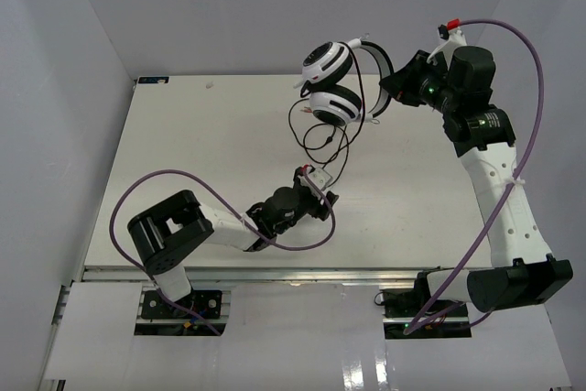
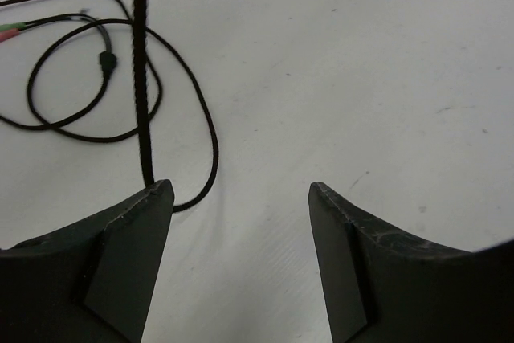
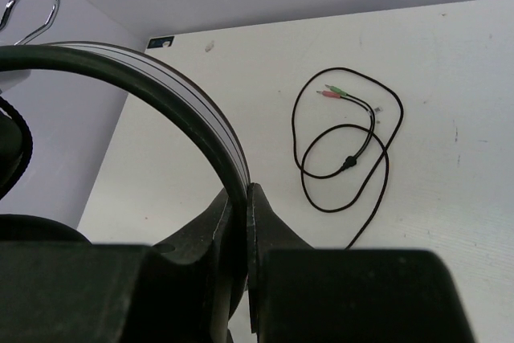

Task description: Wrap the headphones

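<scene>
While the right gripper [image 3: 247, 198] stays out of the question as a free tool, being clamped on the headband [image 3: 161, 78], the headphones [image 1: 330, 84] hang over the far side of the white table [image 1: 183, 153]. Cord [image 1: 320, 139] drops from them and lies in loose loops on the tabletop, green and pink plugs [image 3: 333, 92] flat. Left gripper [image 2: 241, 190] sits low beside the loops, jaws apart, nothing between. Tabletop shows faint scuffs. Plain grey walls [image 1: 275, 6] enclose three sides.

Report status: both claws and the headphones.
Left claw open, empty, low over table. Right claw shut on headband, headphones held up. Cord hangs beside left claw, rest looped on table. Nothing in the way.
</scene>
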{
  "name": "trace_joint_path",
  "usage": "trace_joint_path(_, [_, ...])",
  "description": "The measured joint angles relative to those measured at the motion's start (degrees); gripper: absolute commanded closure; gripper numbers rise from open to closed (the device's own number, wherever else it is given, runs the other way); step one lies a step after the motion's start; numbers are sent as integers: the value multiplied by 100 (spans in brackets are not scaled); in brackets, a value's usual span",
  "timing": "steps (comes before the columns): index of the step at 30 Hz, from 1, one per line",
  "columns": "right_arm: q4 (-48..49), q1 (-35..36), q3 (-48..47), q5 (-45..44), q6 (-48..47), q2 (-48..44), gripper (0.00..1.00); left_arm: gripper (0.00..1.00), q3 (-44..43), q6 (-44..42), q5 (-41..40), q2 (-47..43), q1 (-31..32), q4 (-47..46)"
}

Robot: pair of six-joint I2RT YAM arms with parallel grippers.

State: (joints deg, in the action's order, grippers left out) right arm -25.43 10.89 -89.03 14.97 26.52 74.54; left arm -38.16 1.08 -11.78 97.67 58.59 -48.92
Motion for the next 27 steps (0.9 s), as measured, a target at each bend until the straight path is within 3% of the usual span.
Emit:
trace_joint_path(5, [-9, -207, 0, 450, -43, -107, 92, 22, 645, -347, -639, -303, 18, -501])
trace_joint_path(10, [-29, -295, 0, 829, -33, -100, 92, 22, 677, -448, -636, -338, -26, -630])
trace_joint_path(23, [-24, -306, 13, 1088, -39, -107, 92, 18, 1218, 94, 1537, -44, -72, -1924])
trace_joint_path(27, [2, -306, 128, 1199, 16, -107, 92, 16, 765, 134, 1787, 152, -72, -1835])
